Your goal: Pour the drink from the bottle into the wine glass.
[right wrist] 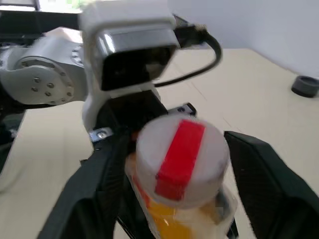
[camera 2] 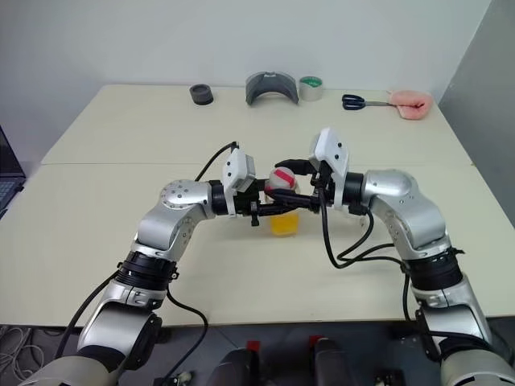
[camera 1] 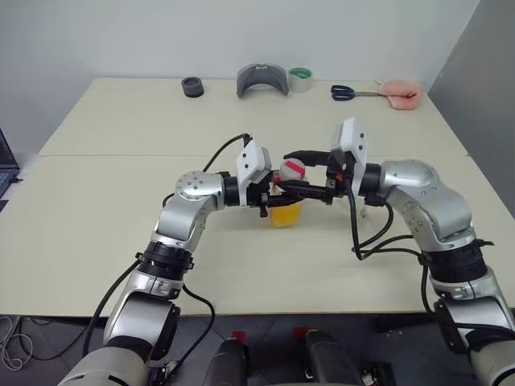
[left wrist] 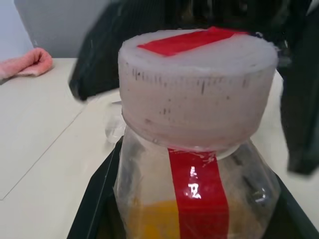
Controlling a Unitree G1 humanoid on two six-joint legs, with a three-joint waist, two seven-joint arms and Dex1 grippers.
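Bottle [camera 1: 287,193] held above desk [camera 1: 121,241] centre, betw. both pincers.

L pincer [camera 2: 269,211] is clamped on the bottle body, lifting it clear of the desk; drink [camera 1: 285,214] fills lower part, whitish cap [right wrist: 180,157] w/ red tape strip is on. R pincer [right wrist: 164,199] is spread, one finger [right wrist: 259,169] each side of the cap, not pressing it. Far desk edge: tape roll [camera 1: 301,79], scissors [camera 1: 348,92], pink cloth [camera 1: 401,92], well apart from the bottle.
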